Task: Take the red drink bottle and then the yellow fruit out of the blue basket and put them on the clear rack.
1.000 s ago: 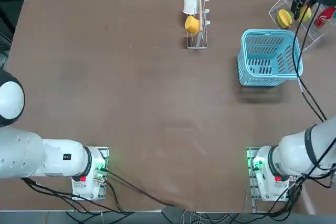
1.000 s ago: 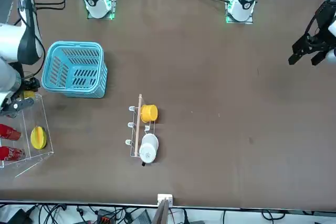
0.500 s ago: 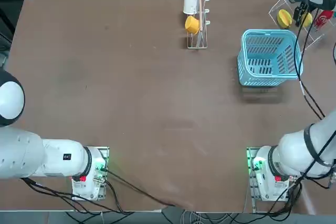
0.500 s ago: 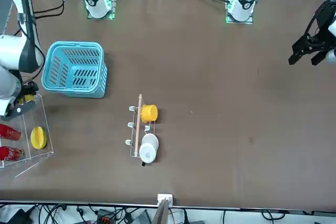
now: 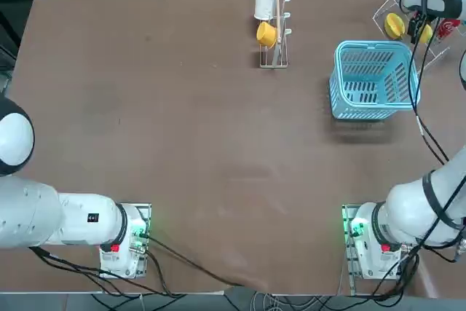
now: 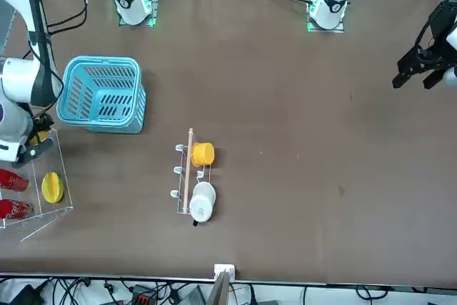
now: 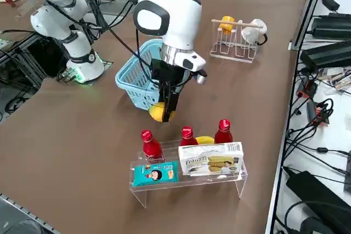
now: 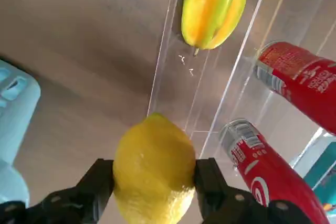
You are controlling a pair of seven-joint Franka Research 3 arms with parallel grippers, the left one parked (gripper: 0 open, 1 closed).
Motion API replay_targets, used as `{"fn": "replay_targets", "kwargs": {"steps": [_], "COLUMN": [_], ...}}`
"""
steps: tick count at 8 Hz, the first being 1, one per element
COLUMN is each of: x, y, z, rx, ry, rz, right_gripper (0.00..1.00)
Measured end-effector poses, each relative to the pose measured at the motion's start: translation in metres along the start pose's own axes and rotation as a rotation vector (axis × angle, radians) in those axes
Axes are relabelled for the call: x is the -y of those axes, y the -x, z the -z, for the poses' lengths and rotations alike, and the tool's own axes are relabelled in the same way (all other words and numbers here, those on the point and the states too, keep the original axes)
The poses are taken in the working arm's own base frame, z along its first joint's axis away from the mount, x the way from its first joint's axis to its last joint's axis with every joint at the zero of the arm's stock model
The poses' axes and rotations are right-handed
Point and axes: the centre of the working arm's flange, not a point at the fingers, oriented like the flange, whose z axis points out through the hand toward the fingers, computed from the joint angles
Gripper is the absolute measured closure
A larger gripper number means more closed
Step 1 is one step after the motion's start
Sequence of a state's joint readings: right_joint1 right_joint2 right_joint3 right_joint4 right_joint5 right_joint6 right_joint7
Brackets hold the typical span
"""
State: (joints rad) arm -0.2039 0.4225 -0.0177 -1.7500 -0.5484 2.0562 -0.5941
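My right gripper point(image 7: 164, 109) is shut on the small yellow fruit point(image 7: 157, 112), a plain lemon. It hangs low between the blue basket point(image 7: 137, 75) and the clear rack point(image 7: 186, 168). In the right wrist view the lemon point(image 8: 155, 156) sits between both fingers point(image 8: 100, 182), just in front of the rack's edge. In the top view the basket point(image 5: 371, 78) holds nothing that I can see. Three red bottles point(image 7: 187, 135) stand on the rack's upper shelf. I cannot tell which of them is the task's bottle. From above, the gripper point(image 5: 421, 25) is at the rack's near side.
A larger yellow fruit with a greenish patch point(image 8: 212, 6) lies on the rack beside the bottles. A blue packet point(image 7: 155, 173) and a white box point(image 7: 211, 163) are on its upper shelf. A wire cup stand point(image 5: 273, 34) with a yellow cup point(image 5: 266, 34) and a white cup point(image 5: 263, 4) stands left of the basket.
The right gripper, still shut on the lemon, has come down a little. Nothing else has moved.
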Motion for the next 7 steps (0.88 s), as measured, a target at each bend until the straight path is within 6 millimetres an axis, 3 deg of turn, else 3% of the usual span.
{"fn": "replay_targets", "kwargs": {"steps": [4, 7], "x": [-0.002, 0.004], "y": [-0.016, -0.026], "z": [-0.061, -0.086], "rx": [-0.01, 0.01], "ry": [0.022, 0.049], "rz": [0.045, 0.099], "right_gripper": [0.14, 0.14]}}
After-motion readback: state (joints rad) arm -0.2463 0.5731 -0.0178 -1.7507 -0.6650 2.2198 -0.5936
